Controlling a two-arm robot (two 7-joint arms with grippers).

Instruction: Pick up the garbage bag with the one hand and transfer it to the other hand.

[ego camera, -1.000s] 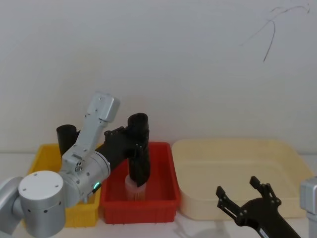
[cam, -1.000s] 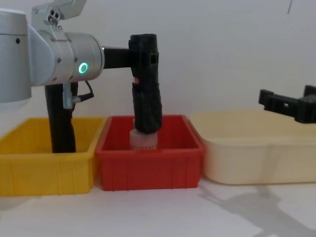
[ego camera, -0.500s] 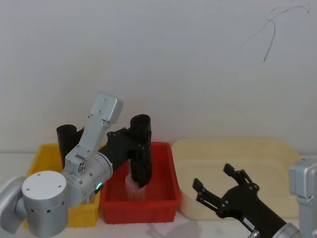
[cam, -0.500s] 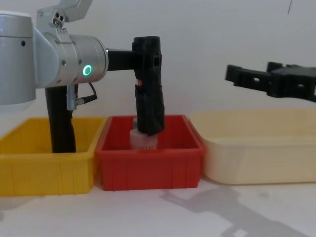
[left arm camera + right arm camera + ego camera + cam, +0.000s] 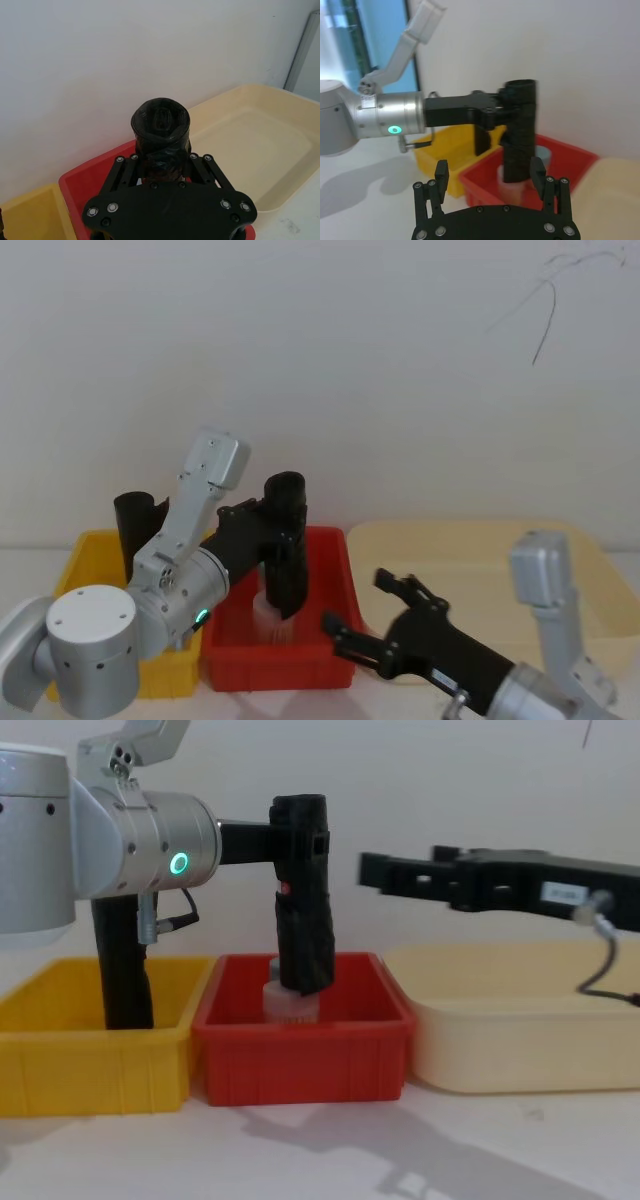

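Holding bag (image 5: 305,940) upright — L gripper (image 5: 300,838)

The left black gripper (image 5: 504,111) is holding the black rolled garbage bag (image 5: 520,145) upright over a red plastic bin (image 5: 570,156); the right black gripper (image 5: 490,176) is gaping.

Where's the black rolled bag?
Chest view, left of centre: the black rolled plastic bag stands upright in the left gripper, over the red plastic bin.

Garbage bag (image 5: 303,925), a slim black roll, stands upright over the red bin (image 5: 300,1065), clamped near its top in the left tool (image 5: 297,832). Right tool (image 5: 358,603), fingers spread, hangs near it, not touching.
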